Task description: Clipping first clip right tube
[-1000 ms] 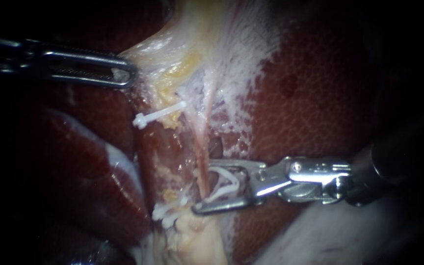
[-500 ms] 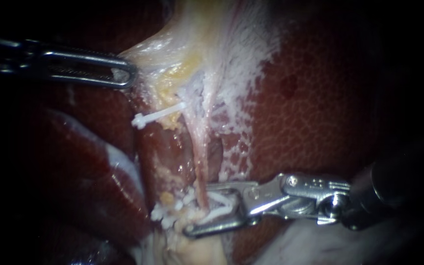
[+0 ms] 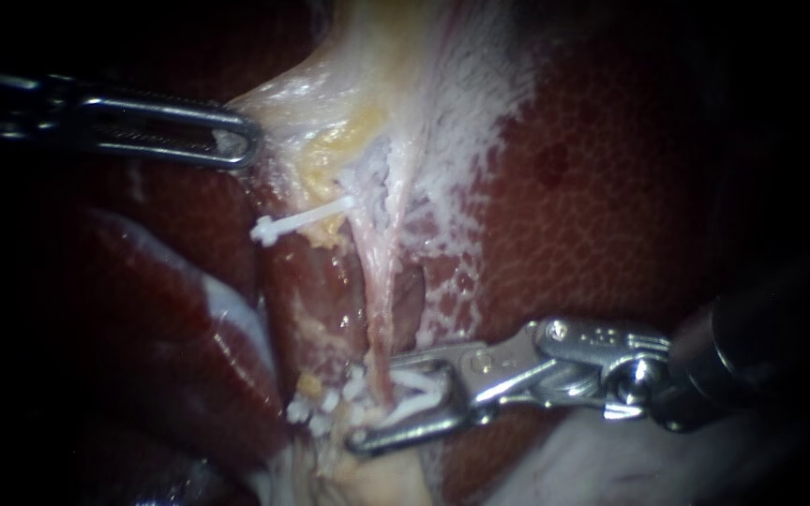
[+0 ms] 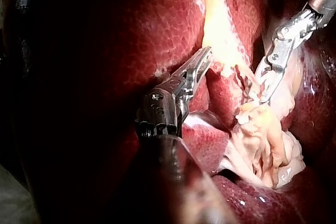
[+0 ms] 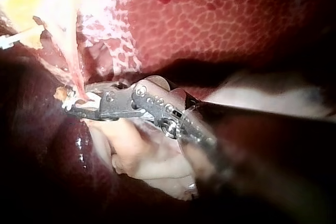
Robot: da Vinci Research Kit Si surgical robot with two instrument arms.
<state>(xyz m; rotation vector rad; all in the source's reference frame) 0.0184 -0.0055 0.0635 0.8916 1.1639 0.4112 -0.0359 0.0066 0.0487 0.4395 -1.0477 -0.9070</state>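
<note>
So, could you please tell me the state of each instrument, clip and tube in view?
left instrument: jaws shut on pale tissue
right instrument: jaws open, holding loaded clip, astride tube
loaded clip: open, unlatched
tube: taut, uncut
upper clip: closed

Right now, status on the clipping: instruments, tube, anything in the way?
Left instrument shut on pale tissue. Right instrument astride the tube, open white clip between its jaws. Other clips lie right beside those jaws.
</note>
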